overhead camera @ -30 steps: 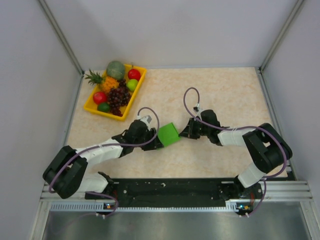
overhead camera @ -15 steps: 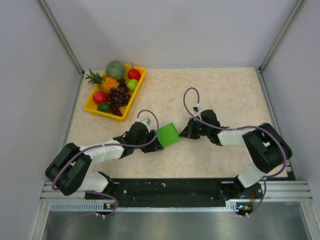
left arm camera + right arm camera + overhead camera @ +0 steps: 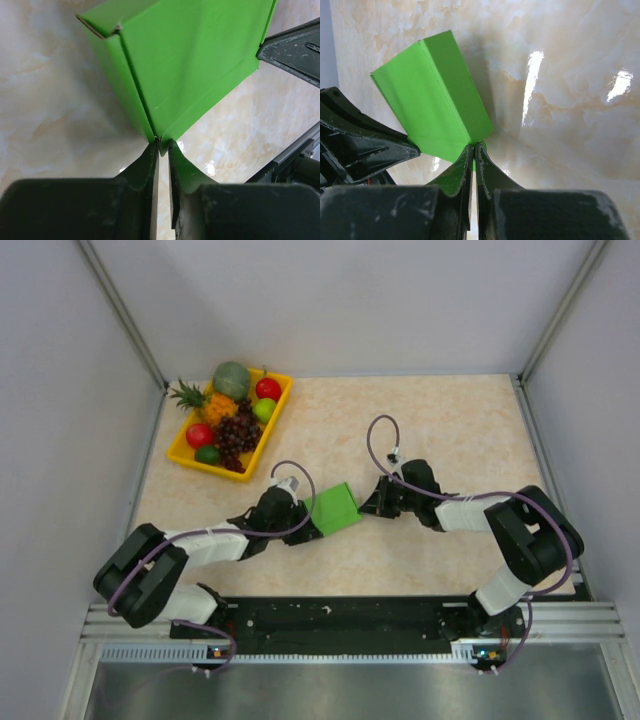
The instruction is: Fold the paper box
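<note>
Top external view: the paper box (image 3: 335, 506) sits near the middle of the tabletop (image 3: 450, 430) as a partly folded green block, propped between the two tools with one corner toward each.

Left tool (image 3: 162, 142), seen from its own wrist camera: the fingers are drawn almost together, with only a thin slit between them. The tips nip the lowest corner of the box, where two panels meet along a crease. I log it as closing on that corner.

Right tool (image 3: 474, 147), seen from its own wrist camera: the fingers are pressed together with a sliver of green caught at the tips. I log it as clenched on the opposite corner of the box.

Change against one second ago: the left elbow and forearm have swung a little toward the centre, and the left tool lies at a shallower angle to the box. The box has hardly shifted, if at all. I see no change in the right arm.

The yellow fruit tray (image 3: 277, 418) is at the far left, well apart from the box and in the same place as before.
</note>
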Available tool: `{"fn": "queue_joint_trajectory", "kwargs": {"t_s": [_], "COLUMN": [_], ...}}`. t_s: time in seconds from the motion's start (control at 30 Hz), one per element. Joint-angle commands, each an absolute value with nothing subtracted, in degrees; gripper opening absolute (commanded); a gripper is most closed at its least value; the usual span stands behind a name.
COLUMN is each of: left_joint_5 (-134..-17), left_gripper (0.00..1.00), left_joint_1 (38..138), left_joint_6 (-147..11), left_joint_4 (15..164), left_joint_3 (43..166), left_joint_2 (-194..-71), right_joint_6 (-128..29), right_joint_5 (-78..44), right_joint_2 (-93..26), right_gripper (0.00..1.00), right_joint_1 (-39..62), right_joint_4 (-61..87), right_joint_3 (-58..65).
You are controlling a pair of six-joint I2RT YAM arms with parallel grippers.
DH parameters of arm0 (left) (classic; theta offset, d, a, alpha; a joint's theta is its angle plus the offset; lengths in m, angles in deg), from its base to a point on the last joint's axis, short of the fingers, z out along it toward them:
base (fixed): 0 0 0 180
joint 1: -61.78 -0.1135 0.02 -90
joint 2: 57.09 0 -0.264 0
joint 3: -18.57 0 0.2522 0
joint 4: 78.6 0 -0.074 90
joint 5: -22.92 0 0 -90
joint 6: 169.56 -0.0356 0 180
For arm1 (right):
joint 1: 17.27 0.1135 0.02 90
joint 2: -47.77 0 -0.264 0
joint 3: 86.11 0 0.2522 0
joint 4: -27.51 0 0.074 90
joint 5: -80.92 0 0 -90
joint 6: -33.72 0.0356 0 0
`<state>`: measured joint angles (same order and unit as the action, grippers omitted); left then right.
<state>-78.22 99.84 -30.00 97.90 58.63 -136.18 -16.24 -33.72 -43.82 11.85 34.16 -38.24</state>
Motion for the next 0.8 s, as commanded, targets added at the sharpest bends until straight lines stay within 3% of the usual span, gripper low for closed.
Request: {"fn": "queue_joint_trajectory", "kwargs": {"t_s": [0.0, 0.1, 0.5, 0.77], "left_joint_5": [-77.1, -78.1, -80.5, -81.5], "left_gripper": [0.04, 0.00, 0.00, 0.00], "left_joint_1": [99.7, 99.7, 98.3, 97.8], "left_joint_6": [-30.7, -31.0, -30.3, -30.5], "left_joint_4": [105.2, 106.2, 106.4, 105.7], "left_joint_3": [57.5, 57.0, 55.8, 56.6], "left_joint_2": [-133.3, -133.4, -131.5, -132.1], "right_joint_6": [-16.4, -16.7, -16.7, -17.1], "right_joint_5": [-36.2, -36.4, -42.6, -43.9], "right_joint_2": [-44.3, -44.2, -43.2, -43.9], "right_gripper": [0.00, 0.01, 0.26, 0.31], "right_joint_1": [12.4, 12.4, 10.0, 10.0], "right_joint_4": [36.8, 36.5, 39.0, 41.1], "right_joint_3": [-37.8, -37.8, -40.3, -41.1]}}
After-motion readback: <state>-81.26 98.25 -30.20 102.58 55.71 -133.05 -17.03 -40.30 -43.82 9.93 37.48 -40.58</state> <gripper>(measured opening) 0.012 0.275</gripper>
